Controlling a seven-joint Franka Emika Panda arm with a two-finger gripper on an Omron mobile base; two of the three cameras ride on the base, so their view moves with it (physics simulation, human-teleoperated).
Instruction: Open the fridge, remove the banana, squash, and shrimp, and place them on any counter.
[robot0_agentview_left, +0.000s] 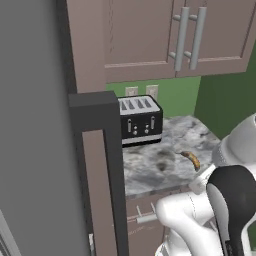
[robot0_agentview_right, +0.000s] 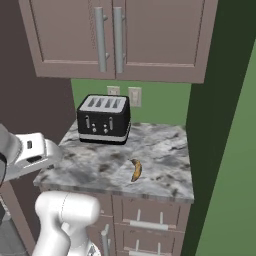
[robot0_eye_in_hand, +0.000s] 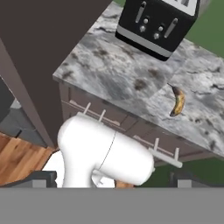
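The banana (robot0_agentview_right: 135, 170) lies on the marbled counter (robot0_agentview_right: 165, 145) near its front edge, to the right of and in front of the toaster; it also shows as a small yellow-brown curve (robot0_agentview_left: 191, 159) (robot0_eye_in_hand: 177, 101). My gripper (robot0_eye_in_hand: 113, 178) hangs above and in front of the counter, well back from the banana. Its fingertips (robot0_eye_in_hand: 43, 177) stand wide apart, open, with nothing between them. The grey fridge (robot0_agentview_left: 30, 125) takes up the left side; I cannot tell whether a door is open. The squash and the shrimp are out of view.
A black four-slot toaster (robot0_agentview_left: 140, 120) (robot0_agentview_right: 104, 118) stands at the counter's back left. A dark tall panel (robot0_agentview_left: 95, 170) separates fridge and counter. Mauve wall cabinets (robot0_agentview_right: 115, 35) hang above and drawers (robot0_agentview_right: 150, 220) sit below. A green wall (robot0_agentview_right: 225, 150) bounds the right.
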